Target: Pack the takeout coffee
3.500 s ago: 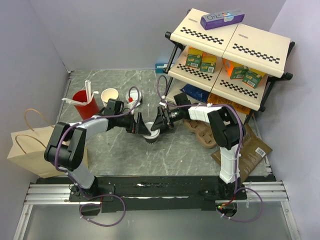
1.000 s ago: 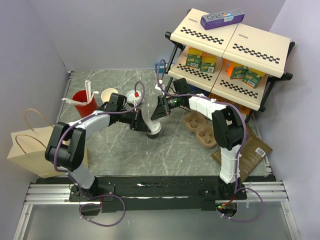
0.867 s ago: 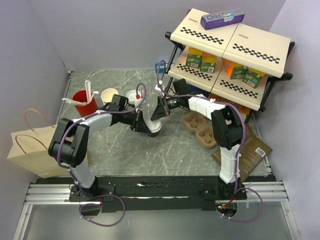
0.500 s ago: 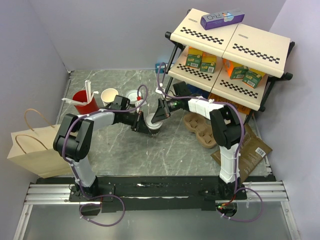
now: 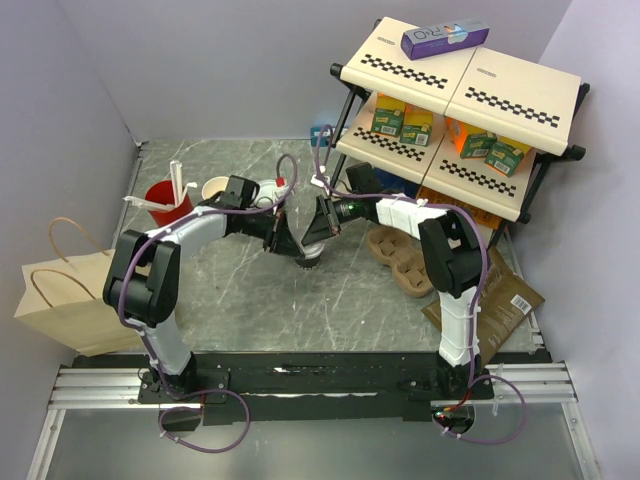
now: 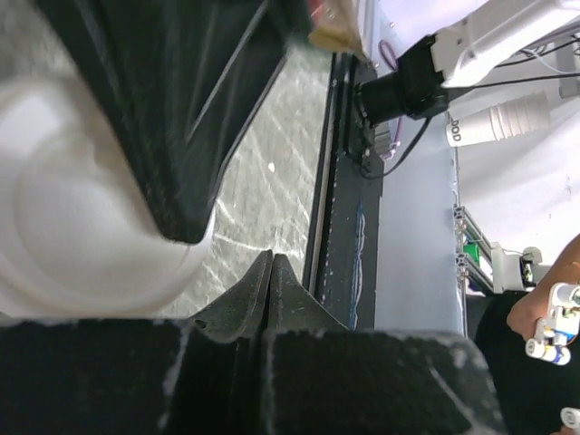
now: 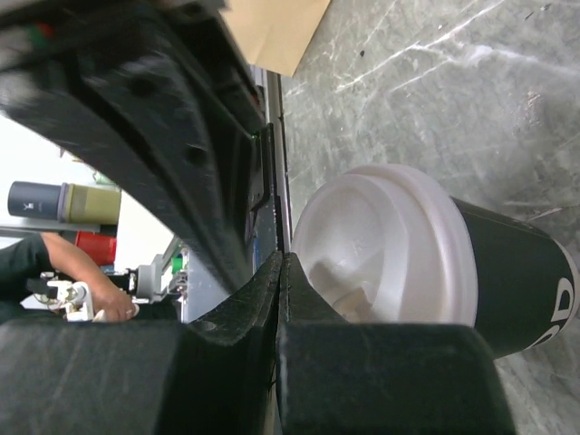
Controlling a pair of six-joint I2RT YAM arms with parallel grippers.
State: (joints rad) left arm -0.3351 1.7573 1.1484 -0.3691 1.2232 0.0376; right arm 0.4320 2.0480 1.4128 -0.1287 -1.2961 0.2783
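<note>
- The left end effector point(image 5: 284, 240) has its fingers pinched fully together with nothing between them. The right end effector point(image 5: 318, 233) is the same: tips meeting in a thin seam, empty.
- The takeout coffee point(image 7: 426, 258) stands on the desk point(image 5: 220, 290) in the narrow space between the two end effectors, just beside the right one's closed tips. Neither grips it.
- In the left wrist view, a finger of the right end effector crosses over the white lid point(image 6: 82, 227). My guess is that the closed tips serve as firm points to press or steady the lid, not to lift the cup.
- A paper bag point(image 5: 60, 295) sits well away on the left end effector's outer side. A cardboard cup carrier point(image 5: 400, 258) lies near the right end effector's outer side. Either could receive the cup, and I cannot tell which is meant.
- White lettering on the cup's dark body is cut off at the frame edge and cannot be read.
- The purple box point(image 5: 445, 38) on the top shelf point(image 5: 520, 95), far beyond the right end effector, shows a large "V" and "RO". The rest is illegible.
</note>
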